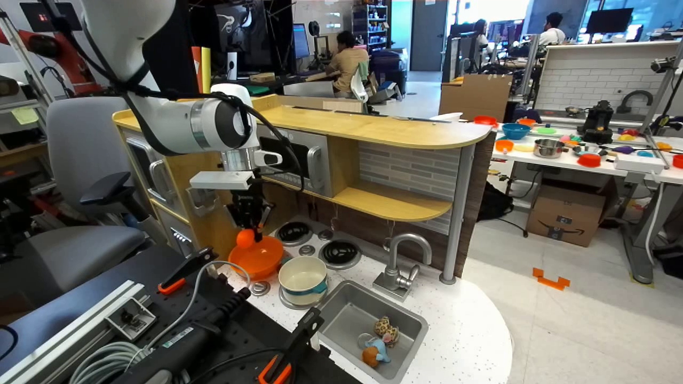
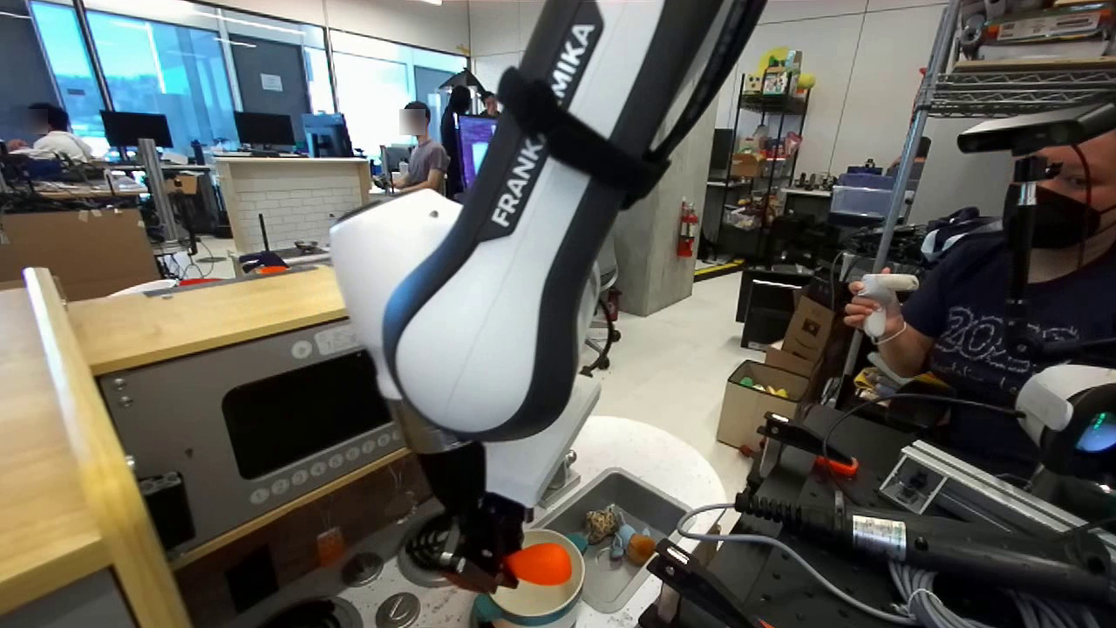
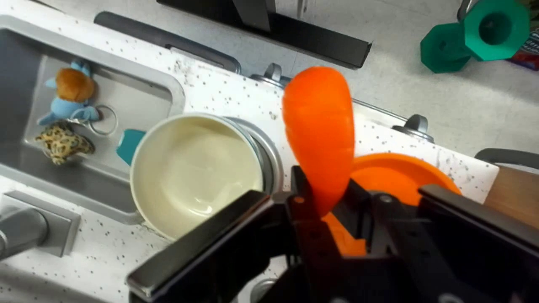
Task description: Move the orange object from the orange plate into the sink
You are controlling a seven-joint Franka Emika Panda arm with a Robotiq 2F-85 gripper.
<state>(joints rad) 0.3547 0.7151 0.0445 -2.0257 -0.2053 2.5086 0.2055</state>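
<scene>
The orange object (image 3: 320, 122) is smooth, carrot-shaped and tapered. My gripper (image 3: 327, 195) is shut on its narrow end in the wrist view, and the thick end sticks out past the fingertips. In both exterior views my gripper (image 1: 255, 226) (image 2: 488, 558) points down with the orange object (image 1: 245, 238) (image 2: 542, 564) in it. The orange plate (image 1: 264, 262) lies below and beside the held object, which appears raised off it; the plate also shows in the wrist view (image 3: 404, 176). The grey sink (image 1: 341, 320) (image 2: 602, 597) (image 3: 139, 107) stands past the cream pot.
The cream pot (image 1: 303, 277) (image 3: 193, 168) stands between the orange plate and the sink. Plush toys (image 1: 378, 346) (image 3: 69, 105) lie in the sink. The faucet (image 1: 397, 266) rises beside it. A wooden shelf (image 1: 395, 202) overhangs the counter. Black clamps (image 1: 299, 341) line the front edge.
</scene>
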